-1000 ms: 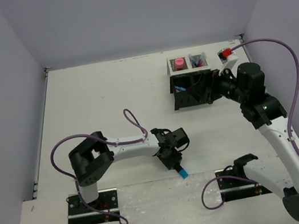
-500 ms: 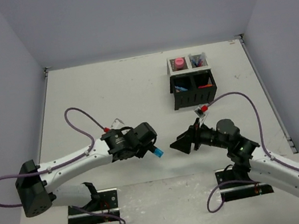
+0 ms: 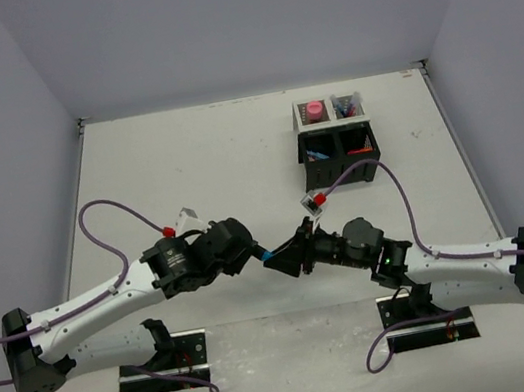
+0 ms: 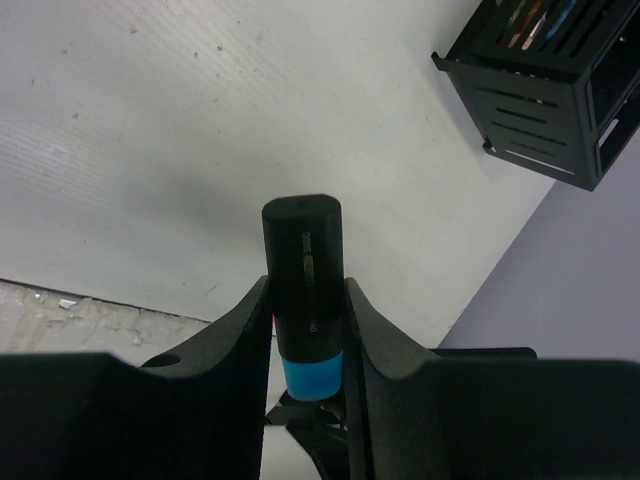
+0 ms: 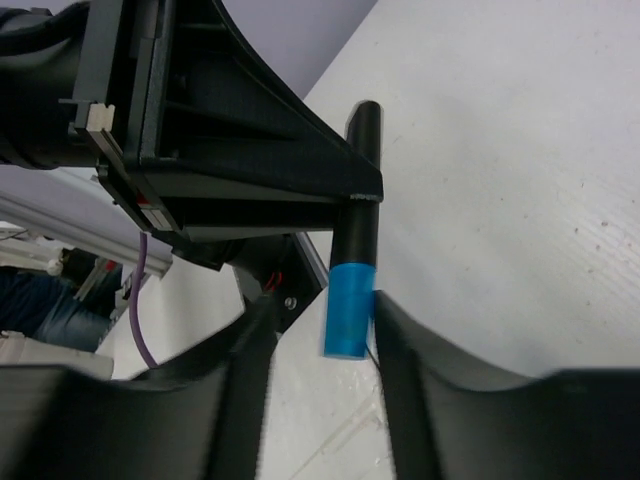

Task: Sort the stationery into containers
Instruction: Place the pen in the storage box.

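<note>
The white counter (image 3: 184, 159) fills most of the overhead view. Across its near part we see the left arm (image 3: 98, 301) and the right arm (image 3: 456, 258) stretched low toward each other, meeting just left of the middle. The black mesh organizer (image 3: 337, 157) stands well apart from them, at the back of the counter, right of the middle. Its two pale back compartments hold a pink glue stick (image 3: 313, 108) on the left and a few thin pens (image 3: 346, 106) on the right. The two dark front compartments hold small items that we cannot make out clearly from here.

The left fingers (image 3: 252, 254) pinch a highlighter (image 4: 303, 260) around the middle of its black barrel, and its blue end (image 5: 348, 310) sticks out toward the right arm. The right fingers (image 3: 281, 257) stand spread on either side of that blue end. One looks to be touching it, while a gap shows at the other. The highlighter is held above the counter.
</note>
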